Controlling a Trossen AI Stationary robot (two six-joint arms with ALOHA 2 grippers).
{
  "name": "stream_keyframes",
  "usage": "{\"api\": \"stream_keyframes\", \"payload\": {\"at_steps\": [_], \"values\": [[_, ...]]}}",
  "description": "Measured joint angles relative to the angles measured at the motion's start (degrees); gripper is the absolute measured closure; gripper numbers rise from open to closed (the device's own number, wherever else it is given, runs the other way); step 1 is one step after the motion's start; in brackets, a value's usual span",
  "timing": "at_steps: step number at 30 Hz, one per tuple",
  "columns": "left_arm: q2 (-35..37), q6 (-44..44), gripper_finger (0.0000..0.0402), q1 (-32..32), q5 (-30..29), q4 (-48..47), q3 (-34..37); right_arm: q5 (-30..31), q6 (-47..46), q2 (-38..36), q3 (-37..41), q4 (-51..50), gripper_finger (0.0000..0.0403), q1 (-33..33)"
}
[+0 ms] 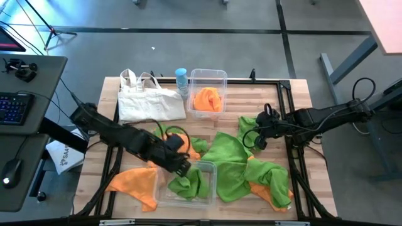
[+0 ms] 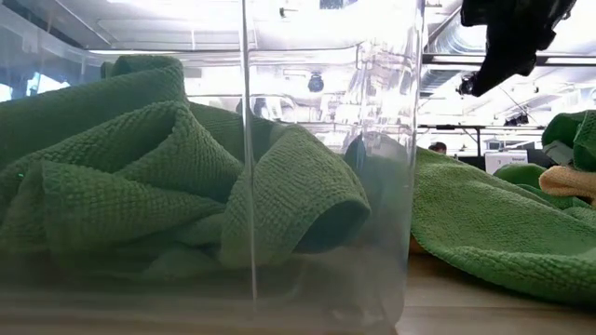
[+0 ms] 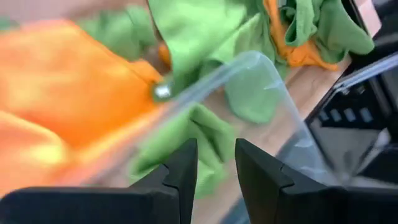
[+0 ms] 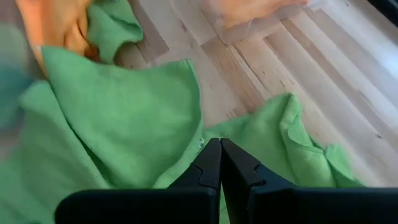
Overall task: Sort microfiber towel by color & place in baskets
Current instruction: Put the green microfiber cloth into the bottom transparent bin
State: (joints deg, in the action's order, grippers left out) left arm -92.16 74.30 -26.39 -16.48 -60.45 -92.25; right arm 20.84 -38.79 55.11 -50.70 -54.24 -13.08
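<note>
We see the left gripper point(image 1: 182, 164) over the near clear basket point(image 1: 207, 166), its fingers point(image 3: 183, 168) apart and empty above green towels point(image 1: 188, 183) inside. The right gripper point(image 1: 257, 141), fingers pressed together, hovers over loose green towels point(image 1: 229, 154) at centre. The far basket point(image 1: 220, 76) holds an orange towel point(image 1: 207, 99)

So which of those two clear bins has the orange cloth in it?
The far bin beside the white bag; the near bin holds green cloth.
</note>
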Motion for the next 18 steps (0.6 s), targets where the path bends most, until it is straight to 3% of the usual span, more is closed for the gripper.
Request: {"api": "stream_keyframes", "payload": {"at_steps": [6, 13, 18], "values": [[8.4, -19.7, 0.0305, 2.0, -6.4, -7.1, 0.0, 4.0, -6.8, 0.0, 0.0, 5.1, 0.0403, 0.0], [17.0, -39.8, 0.0305, 5.2, -6.7, -12.0, 0.1, 7.7, -20.3, 0.0, 0.0, 6.6, 0.0403, 0.0], [23.2, -49.8, 0.0305, 8.2, -6.4, -11.2, 5.4, 8.3, -26.2, 0.0, 0.0, 7.4, 0.0403, 0.0]]}}
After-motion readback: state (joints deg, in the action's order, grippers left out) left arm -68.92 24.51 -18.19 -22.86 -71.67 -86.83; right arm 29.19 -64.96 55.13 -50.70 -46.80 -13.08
